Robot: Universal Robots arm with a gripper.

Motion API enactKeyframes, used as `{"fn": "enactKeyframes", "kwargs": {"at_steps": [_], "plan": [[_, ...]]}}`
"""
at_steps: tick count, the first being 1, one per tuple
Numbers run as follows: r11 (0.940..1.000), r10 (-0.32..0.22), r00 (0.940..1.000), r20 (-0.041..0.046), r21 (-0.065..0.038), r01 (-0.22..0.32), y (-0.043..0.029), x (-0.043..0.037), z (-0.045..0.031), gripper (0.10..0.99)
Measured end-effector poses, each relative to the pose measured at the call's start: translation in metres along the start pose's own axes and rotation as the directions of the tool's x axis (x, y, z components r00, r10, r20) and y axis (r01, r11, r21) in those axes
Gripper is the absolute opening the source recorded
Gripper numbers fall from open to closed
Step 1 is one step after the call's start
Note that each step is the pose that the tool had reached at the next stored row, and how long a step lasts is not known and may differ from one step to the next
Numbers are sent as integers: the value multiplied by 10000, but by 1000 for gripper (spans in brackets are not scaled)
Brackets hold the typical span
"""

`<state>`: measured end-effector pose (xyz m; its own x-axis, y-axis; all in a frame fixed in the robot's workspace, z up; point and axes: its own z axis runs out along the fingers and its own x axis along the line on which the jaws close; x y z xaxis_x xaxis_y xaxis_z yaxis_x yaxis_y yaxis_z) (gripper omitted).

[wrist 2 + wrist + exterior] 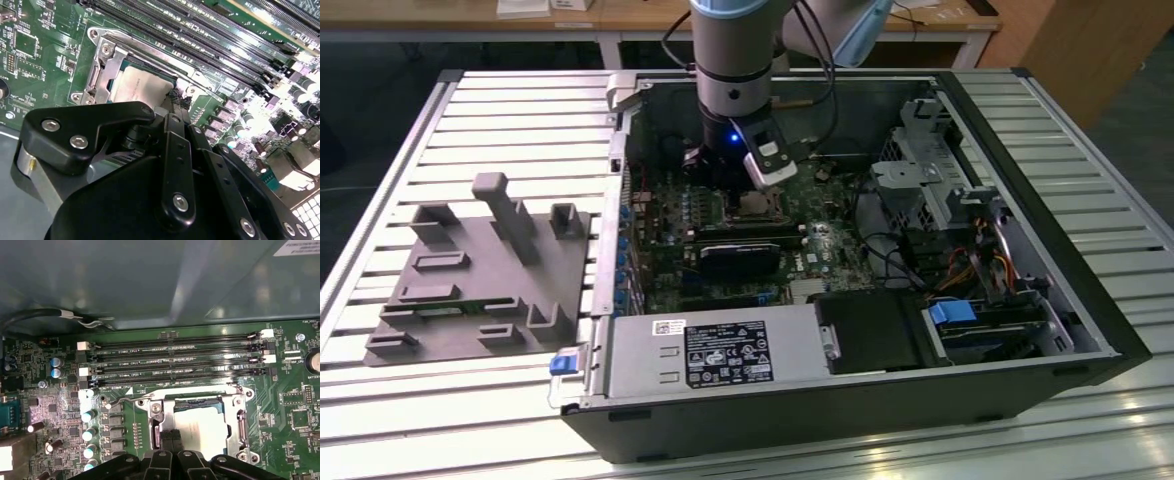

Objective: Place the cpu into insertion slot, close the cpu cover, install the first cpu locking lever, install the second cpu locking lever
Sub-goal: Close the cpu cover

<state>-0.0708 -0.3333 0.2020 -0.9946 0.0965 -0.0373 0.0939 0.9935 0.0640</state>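
Chip: seated in socket, metal cover down over it.
End effector: clenched, tips at cover's edge.

your gripper hides one edge of the cpu and cover in the first wrist view.

the cpu sits in the insertion slot, gripper just beside it.

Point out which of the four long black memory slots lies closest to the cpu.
The slot bordering the cpu cover; the other three lie beyond it, toward the case wall.
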Motion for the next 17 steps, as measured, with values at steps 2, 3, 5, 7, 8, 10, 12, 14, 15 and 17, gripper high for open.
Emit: {"fn": "enactKeyframes", "kwargs": {"at_steps": [2, 3, 5, 7, 8, 10, 12, 14, 15, 17], "plan": [[10000, -61, 10000, -3, -3, 61, 0, -1, -2, 102], [9999, -121, 9999, -7, -6, 121, 0, -1, -2, 102], [9996, -285, 9996, -19, -11, 285, 0, -1, -3, 102], [9987, -509, 9987, -33, -19, 509, 0, -1, -3, 102], [9981, -621, 9981, -41, -23, 621, 0, -1, -3, 102], [9972, -743, 9972, -47, -27, 742, 0, 0, -6, 102], [9970, -771, 9970, -50, -28, 771, 1, -1, -17, 102], [9969, -784, 9969, -49, -31, 784, 2, -2, -27, 102], [9969, -788, 9969, -49, -31, 787, 2, -2, -27, 102], [9968, -796, 9968, -48, -33, 795, 2, -1, -25, 102]]}}
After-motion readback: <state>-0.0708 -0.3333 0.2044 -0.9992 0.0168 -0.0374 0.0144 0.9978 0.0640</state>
